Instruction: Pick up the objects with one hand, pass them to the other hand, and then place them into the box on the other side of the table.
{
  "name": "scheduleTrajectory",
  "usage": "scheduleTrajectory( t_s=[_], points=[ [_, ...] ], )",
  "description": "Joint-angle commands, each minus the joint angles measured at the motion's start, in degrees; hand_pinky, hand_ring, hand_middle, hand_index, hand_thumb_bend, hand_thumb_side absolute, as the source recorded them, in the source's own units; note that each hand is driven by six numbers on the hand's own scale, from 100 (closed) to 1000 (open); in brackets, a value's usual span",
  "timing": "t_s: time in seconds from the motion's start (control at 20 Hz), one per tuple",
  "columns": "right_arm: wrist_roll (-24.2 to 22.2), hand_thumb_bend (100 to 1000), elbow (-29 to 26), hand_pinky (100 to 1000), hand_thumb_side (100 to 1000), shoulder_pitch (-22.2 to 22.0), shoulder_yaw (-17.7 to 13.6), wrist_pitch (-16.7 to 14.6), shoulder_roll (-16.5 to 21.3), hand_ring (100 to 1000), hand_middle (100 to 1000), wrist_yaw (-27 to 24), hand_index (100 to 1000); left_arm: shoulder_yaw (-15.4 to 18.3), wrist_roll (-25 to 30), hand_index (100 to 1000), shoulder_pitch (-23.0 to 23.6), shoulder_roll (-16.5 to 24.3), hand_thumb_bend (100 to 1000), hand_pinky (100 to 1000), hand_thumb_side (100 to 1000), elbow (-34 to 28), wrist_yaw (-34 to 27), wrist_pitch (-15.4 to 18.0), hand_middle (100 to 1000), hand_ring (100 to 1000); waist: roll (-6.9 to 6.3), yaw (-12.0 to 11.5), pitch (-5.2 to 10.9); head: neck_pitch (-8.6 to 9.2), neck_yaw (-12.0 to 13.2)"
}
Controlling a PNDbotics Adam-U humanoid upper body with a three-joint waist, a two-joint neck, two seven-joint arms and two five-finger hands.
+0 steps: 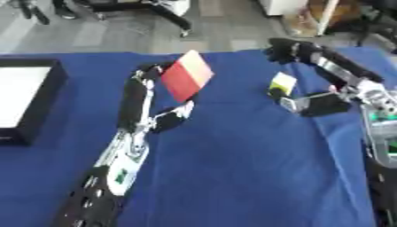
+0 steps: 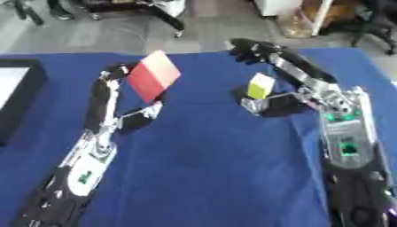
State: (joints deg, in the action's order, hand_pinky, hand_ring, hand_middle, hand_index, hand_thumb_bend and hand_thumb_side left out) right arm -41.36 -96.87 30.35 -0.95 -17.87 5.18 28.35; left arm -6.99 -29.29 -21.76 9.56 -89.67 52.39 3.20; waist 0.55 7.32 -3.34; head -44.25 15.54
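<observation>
- At the far left, a black-walled box point(image 1: 46, 95) with a pale floor sits on the desk point(image 1: 248, 177), which is covered by a blue cloth; the view's left edge cuts the box off.
- Between the box and the left arm lies a strip of bare blue cloth, open room for moving.
- The left arm comes up from the lower left and ends at the left hand point(image 1: 145, 73), whose fingers are curled round the lower left edge of a solid cube point(image 1: 186, 75) that shades from red to pale orange.
- The cube is held tilted, lifted off the cloth, its upper corner reaching toward the far edge of the desk.
- The desk's far edge runs just behind the cube and both hands; beyond it is grey floor with chair legs and other furniture.
- The middle and near part of the desk, between the two arms, is bare blue cloth.
- A small yellow and white block point(image 2: 260, 86) stands right of centre, well apart from the cube.
- The right hand point(image 2: 263, 104) has its thumb and fingers spread wide open at the block, the long fingers arching above and behind it.
- The right arm runs down the right side, close to the desk's right edge.
</observation>
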Motion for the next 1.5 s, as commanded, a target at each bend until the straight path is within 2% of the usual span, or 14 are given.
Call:
scheduleTrajectory(
  t_s=[0.05,0.15,0.3,0.4,0.6,0.75,1.1,1.15,1.2,1.25,1.3,1.4,1.5],
  points=[
    [-0.43,126,-1.50,841,211,-0.16,-0.37,0.51,1.46,850,849,-0.56,1000,3.75,1.52,440,-0.60,6.17,135,810,205,-4.71,-0.37,-4.82,416,543,-0.97,-0.22,2.14,0.13,4.54],
    [-0.84,117,-1.36,840,215,-0.93,-0.30,0.50,1.69,850,849,-0.64,1000,5.80,3.21,441,-0.34,10.47,144,809,200,-6.38,-2.35,-8.21,416,545,-1.30,-0.39,2.52,0.13,7.09],
    [-1.53,100,-1.00,840,219,-1.77,-0.01,0.40,1.90,849,850,-0.97,1000,8.52,6.59,445,0.15,17.85,203,805,192,-6.66,-5.48,-12.97,418,547,-1.80,-0.60,2.95,0.13,11.32],
    [-2.20,100,-0.74,840,228,-2.23,0.23,0.03,1.91,849,850,-1.18,1000,9.90,9.49,450,0.31,23.22,223,803,188,-5.10,-7.03,-16.00,421,549,-2.01,-0.58,3.10,0.13,12.58],
    [-3.07,100,-0.17,841,232,-2.61,0.47,-0.55,1.98,850,851,-1.41,1000,11.17,14.38,465,-0.93,31.12,253,799,177,1.31,-7.09,-19.76,425,556,-1.98,-0.43,3.30,0.13,12.17],
    [-3.30,100,0.08,841,231,-2.79,0.59,-0.87,1.91,850,851,-1.59,1000,10.68,19.33,478,-3.10,35.25,272,798,178,10.66,-4.93,-21.18,444,563,-1.80,-0.07,3.55,0.13,11.35],
    [-3.88,100,0.51,840,234,-3.10,0.77,-1.28,1.67,849,850,-2.07,1000,10.60,27.09,532,-9.45,37.59,332,796,210,32.38,1.02,-22.14,457,581,-1.44,0.75,3.64,0.13,10.11],
    [-3.93,100,0.55,840,233,-3.15,0.78,-1.29,1.63,849,850,-2.10,1000,10.66,27.86,555,-10.28,37.64,347,796,218,35.18,2.03,-22.44,465,588,-1.42,0.86,3.63,0.13,10.12],
    [-4.00,100,0.59,840,221,-3.21,0.78,-1.27,1.59,848,849,-2.11,1000,10.86,29.00,641,-11.23,37.58,371,808,266,38.48,2.78,-22.97,527,620,-1.40,0.97,3.61,0.13,10.16],
    [-4.07,100,0.64,839,223,-3.25,0.81,-1.25,1.56,848,849,-2.13,1000,11.04,30.62,730,-12.06,37.45,415,822,327,41.53,3.02,-23.39,603,663,-1.37,1.06,3.60,0.13,10.18],
    [-4.17,100,0.67,840,224,-3.27,0.85,-1.26,1.52,848,849,-2.17,1000,11.13,32.94,880,-12.75,37.31,647,851,490,44.25,2.84,-23.59,714,728,-1.36,1.15,3.58,0.13,10.21],
    [-4.34,100,0.67,840,225,-3.32,0.88,-1.29,1.47,848,849,-2.31,1000,11.25,37.08,907,-13.72,37.22,712,860,518,47.55,2.71,-23.90,741,742,-1.37,1.29,3.55,0.13,10.18],
    [-4.35,100,0.62,839,220,-3.34,0.78,-1.19,1.43,848,848,-2.31,1000,11.44,39.29,962,-13.93,37.12,876,878,540,48.34,3.06,-24.19,805,782,-1.42,1.40,3.52,0.13,10.35]
  ],
)
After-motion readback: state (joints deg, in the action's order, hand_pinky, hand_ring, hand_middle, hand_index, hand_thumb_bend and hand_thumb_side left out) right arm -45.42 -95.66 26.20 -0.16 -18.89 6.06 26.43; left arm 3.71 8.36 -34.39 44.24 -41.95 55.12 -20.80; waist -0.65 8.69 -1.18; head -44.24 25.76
